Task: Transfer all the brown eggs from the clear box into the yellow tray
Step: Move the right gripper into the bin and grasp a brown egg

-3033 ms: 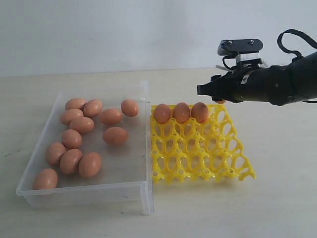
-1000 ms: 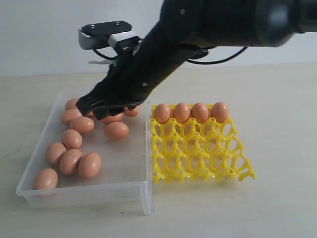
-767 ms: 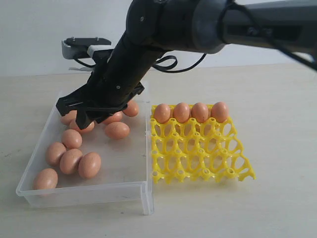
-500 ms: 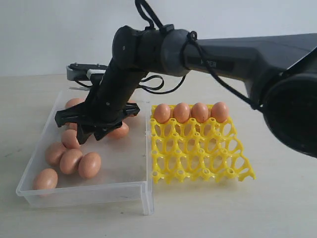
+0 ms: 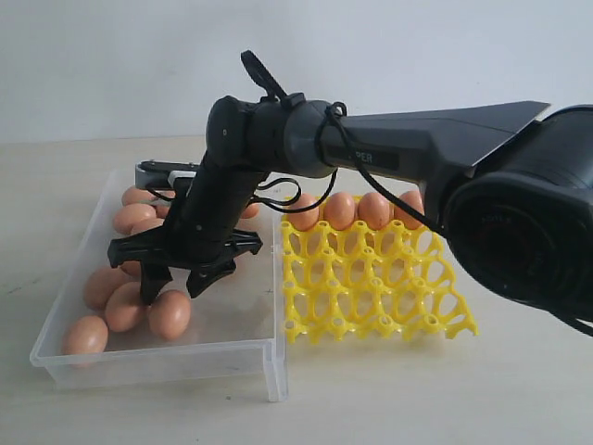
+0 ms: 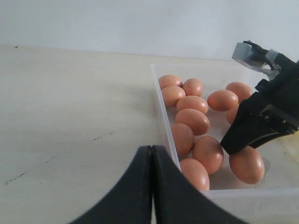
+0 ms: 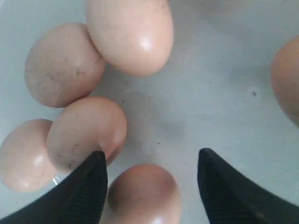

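Note:
Several brown eggs [image 5: 170, 313] lie in the clear box [image 5: 271, 357] on the left. Four more sit in the back row of the yellow tray [image 5: 371, 287]. My right gripper [image 5: 173, 289] reaches across into the box and hangs open just above the front-left cluster of eggs. In the right wrist view the right gripper [image 7: 152, 153] has one egg [image 7: 145, 196] between its spread fingers, with no contact showing. Outside the box's side wall [image 6: 161, 112], my left gripper [image 6: 152, 149] is shut and empty.
The right arm's dark forearm [image 5: 417, 148] stretches over the tray's back row and the box's far edge. Other eggs [image 7: 63, 65] crowd close beside the gripper's fingers [image 7: 91, 186]. The tray's three front rows hold nothing. Bare tabletop [image 5: 417, 389] surrounds both containers.
The right arm left a fourth egg in the tray's back row, swung left across to the clear box and came down, open, over the front-left eggs. The left gripper is unchanged.

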You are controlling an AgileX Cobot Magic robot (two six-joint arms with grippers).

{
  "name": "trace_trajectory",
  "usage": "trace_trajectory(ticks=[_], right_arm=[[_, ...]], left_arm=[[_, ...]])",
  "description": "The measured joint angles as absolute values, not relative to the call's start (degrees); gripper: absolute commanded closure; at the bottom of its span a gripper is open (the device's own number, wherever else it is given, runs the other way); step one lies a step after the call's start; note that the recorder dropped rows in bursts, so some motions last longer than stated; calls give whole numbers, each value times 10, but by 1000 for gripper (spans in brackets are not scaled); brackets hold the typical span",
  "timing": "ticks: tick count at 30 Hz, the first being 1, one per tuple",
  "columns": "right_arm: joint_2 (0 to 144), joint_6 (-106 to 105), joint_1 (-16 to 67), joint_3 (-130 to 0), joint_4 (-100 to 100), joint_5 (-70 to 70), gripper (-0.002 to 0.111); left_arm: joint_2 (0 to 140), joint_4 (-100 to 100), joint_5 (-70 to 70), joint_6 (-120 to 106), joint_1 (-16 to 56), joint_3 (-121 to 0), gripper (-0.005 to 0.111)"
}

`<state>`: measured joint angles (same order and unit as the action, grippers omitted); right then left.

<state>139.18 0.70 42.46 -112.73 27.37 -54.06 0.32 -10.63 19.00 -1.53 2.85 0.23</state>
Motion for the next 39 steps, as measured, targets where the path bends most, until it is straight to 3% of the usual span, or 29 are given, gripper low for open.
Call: trace_trajectory(ticks=[15,20,30,37,39], right_arm=[[1393,8,426,-1127,280,-592,52],[1395,8,426,-1127,280,-597,64],[1395,0,426,-1127,280,-583,64],[1385,-64,431,-1127,260,-561,107],[1373,-83,436,-1127,248,-550,108]], left_arm=[[3,-106,190,-15,29,2,107],[3,-106,190,-15,29,2,107],[3,-106,190,-15,29,2,107],[3,-106,190,-15,29,2,107],[3,-106,190,-15,29,2,107]])
